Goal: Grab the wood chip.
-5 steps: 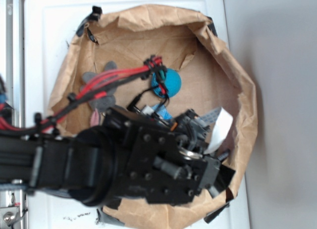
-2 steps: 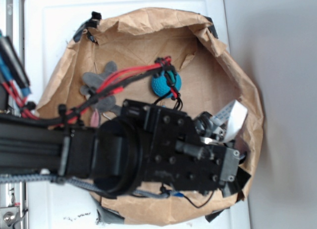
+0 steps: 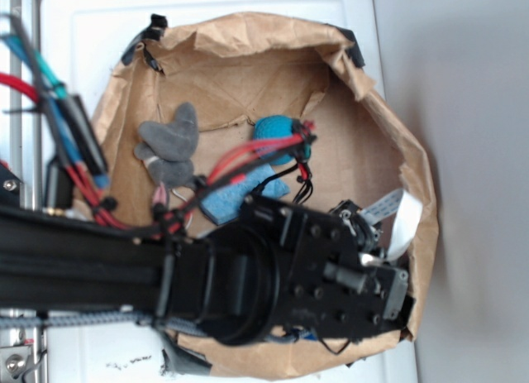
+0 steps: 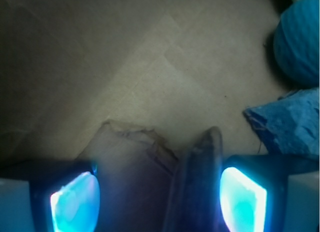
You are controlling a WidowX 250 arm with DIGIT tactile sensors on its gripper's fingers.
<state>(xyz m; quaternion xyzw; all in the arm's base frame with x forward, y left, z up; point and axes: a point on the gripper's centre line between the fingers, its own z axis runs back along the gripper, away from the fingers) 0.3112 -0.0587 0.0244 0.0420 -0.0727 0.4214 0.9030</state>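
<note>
Chip: wood chip (image 4: 197,184) lay on brown paper (image 4: 150,66), beside a torn flap (image 4: 127,167).
Gripper: gripper (image 4: 157,197) stood wide open, empty, straddling chip and flap.
Advice: closing on the chip alone probably needed recentring away from the flap.
Nearby: blue sponge (image 4: 287,127), ball (image 4: 300,39).

In the wrist view the wood chip (image 4: 197,187) lies on the paper floor (image 4: 150,66) between the gripper (image 4: 159,199) fingers, nearer the right one. A torn paper flap (image 4: 125,162) lies to its left; the sponge (image 4: 287,124) and ball (image 4: 300,39) sit off right.
</note>
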